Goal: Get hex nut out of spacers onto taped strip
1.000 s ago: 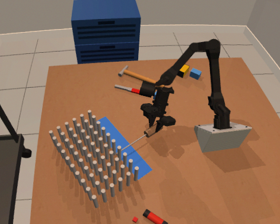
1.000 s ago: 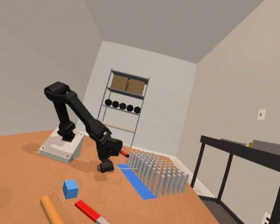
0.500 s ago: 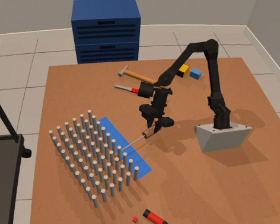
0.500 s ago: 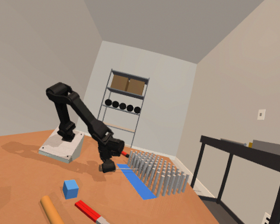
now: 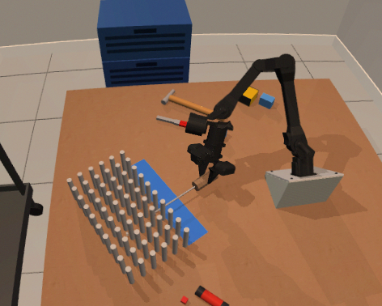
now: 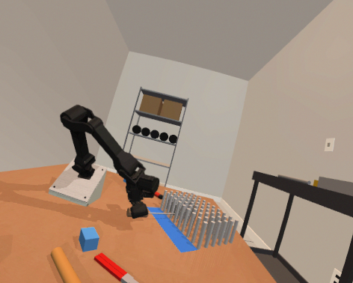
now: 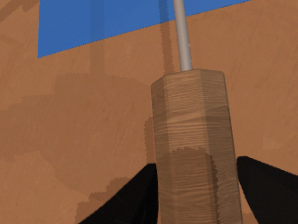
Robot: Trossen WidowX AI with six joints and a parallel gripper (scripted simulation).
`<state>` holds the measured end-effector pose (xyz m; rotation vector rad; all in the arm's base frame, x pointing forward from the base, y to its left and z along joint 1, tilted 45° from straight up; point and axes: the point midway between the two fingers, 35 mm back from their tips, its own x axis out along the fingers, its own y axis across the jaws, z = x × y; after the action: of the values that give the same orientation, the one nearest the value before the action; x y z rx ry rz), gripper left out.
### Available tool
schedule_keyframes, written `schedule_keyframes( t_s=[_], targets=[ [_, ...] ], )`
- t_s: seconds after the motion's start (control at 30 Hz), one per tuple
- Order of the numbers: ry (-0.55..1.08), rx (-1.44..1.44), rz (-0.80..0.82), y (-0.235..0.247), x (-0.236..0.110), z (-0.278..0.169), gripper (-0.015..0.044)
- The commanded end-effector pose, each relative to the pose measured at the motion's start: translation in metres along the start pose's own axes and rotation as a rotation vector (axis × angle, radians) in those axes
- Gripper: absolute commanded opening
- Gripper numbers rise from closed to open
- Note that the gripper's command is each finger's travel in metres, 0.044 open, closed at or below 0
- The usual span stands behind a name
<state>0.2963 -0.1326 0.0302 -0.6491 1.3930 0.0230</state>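
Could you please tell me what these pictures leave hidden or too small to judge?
- Hex nut: not visible in any view; the spacers would screen it.
- Rod tip, top and exterior views: too thin to tell its shape.
- Wrist view: the frame edge cuts off the rod; the wooden handle hides the gripper contact.
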Motion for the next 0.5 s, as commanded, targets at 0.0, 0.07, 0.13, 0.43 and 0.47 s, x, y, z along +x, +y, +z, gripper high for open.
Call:
schedule_keyframes(
  t_s=[0.0,0.07,0.13,0.43,0.47],
  targets=[
    [-0.011,0.001,-0.007,-0.0013,-0.0007,0.0068,0.0000],
    [-0.011,0.001,-0.007,-0.0013,-0.0001,0.0080,0.0000],
    [-0.011,0.001,-0.007,-0.0014,0.0004,0.0092,0.0000],
    [-0.011,0.001,-0.007,-0.0014,0.0028,0.0148,0.0000],
    [-0.011,0.001,-0.007,-0.0014,0.0030,0.0154,0.0000]
  ],
)
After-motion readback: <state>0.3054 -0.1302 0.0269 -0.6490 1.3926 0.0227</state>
